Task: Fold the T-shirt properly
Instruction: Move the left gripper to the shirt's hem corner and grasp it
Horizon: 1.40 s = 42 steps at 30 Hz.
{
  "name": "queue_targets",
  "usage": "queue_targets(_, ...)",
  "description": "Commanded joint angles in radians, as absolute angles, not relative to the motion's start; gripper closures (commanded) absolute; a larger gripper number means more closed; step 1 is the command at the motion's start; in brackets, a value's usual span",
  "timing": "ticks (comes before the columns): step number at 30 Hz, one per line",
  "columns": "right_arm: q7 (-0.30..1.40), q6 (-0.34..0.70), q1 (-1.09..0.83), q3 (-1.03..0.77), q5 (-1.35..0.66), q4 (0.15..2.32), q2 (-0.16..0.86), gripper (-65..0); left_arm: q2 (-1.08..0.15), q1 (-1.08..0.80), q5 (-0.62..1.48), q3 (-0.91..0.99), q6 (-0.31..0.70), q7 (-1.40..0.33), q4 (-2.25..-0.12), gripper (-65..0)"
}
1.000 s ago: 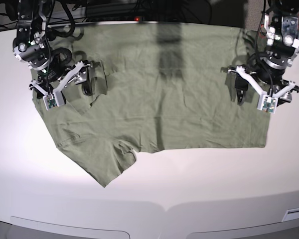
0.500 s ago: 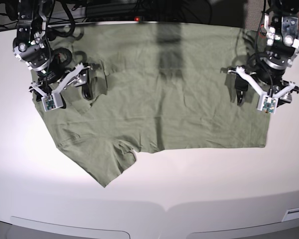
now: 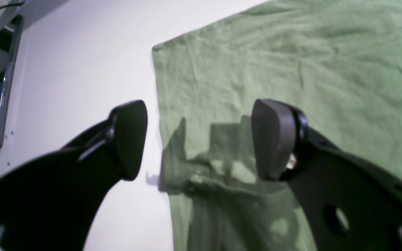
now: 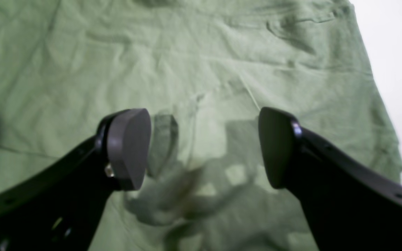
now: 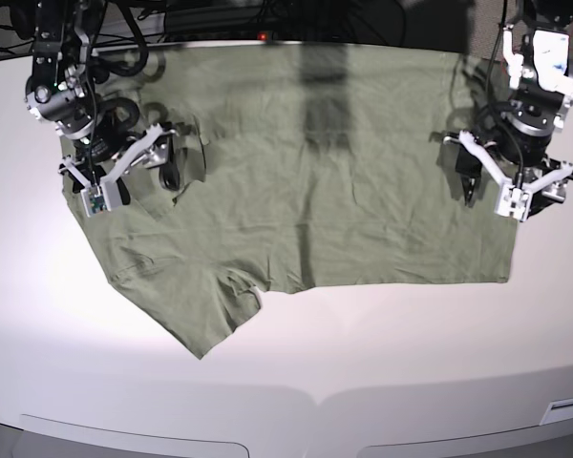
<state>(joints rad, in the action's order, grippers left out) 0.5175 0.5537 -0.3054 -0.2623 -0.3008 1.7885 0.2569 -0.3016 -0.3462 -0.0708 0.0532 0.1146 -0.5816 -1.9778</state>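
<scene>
One wrinkled sage-green cotton T-shirt [image 5: 296, 181] lies spread flat on the white counter [image 5: 382, 353], sleeve poking toward its front edge. Two pincers, left [image 5: 511, 181] and right [image 5: 129, 172], hover released over the shirt's ends.

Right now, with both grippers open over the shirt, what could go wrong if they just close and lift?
The left gripper straddles the T-shirt edge, one finger over bare table; closing here may catch only a sliver of hem, or miss.

The right gripper hangs over wrinkled mid-cloth, not an edge, so it might bunch one layer or several.

The lower sleeve in the base view lies skewed, so folding now could lock in a crooked shape.
</scene>
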Motion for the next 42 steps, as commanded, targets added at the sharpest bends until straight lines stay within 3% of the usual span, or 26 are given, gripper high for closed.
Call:
queue_targets(1, 0.500, 0.554, -0.283, -0.268, -0.327, 1.807, 0.258, -47.5, -0.311, -0.317, -0.078, 0.059, 0.132, -0.559, -1.995, -45.5)
queue_targets(4, 0.559, 0.554, -0.242, -0.268, -0.352, 1.807, 0.241, -47.5, -0.317, -0.245, -0.056, 0.059, 0.262, -0.590, -1.993, -45.5)
queue_targets(10, 0.654, 0.554, -0.163, -0.268, -0.358, 1.807, 0.218, -47.5, -0.395, -0.074, 0.058, 0.059, 0.312, -0.643, -1.865, -45.5)
queue_targets(16, 0.686, 0.555, -0.133, -0.268, -0.379, 1.807, 0.218, -47.5, -0.492, 0.139, 0.207, 0.058, 0.399, -0.646, -1.492, -45.5)
queue_targets(21, 0.686, 0.555, -0.125, -0.268, -0.382, 1.807, 0.218, -47.5, -0.533, 0.352, 0.339, 0.058, 0.538, -0.659, -1.220, -45.5)
queue_targets(30, 0.700, 0.556, -0.124, -0.268, -0.388, 1.807, 0.218, -47.5, -0.518, 0.719, 0.342, 0.058, 0.698, -0.722, -0.659, -45.5)
queue_targets(36, 0.711, 0.556, -0.124, -0.268, -0.405, 1.807, 0.218, -47.5, -0.510, 0.832, 0.277, 0.058, 0.698, -0.625, -0.336, -45.5)
queue_targets(42, 0.720, 0.556, -0.125, -0.268, -0.405, 1.807, 0.218, -47.5, -0.465, 0.796, 0.273, 0.058, 0.698, -0.563, -0.268, -45.5)
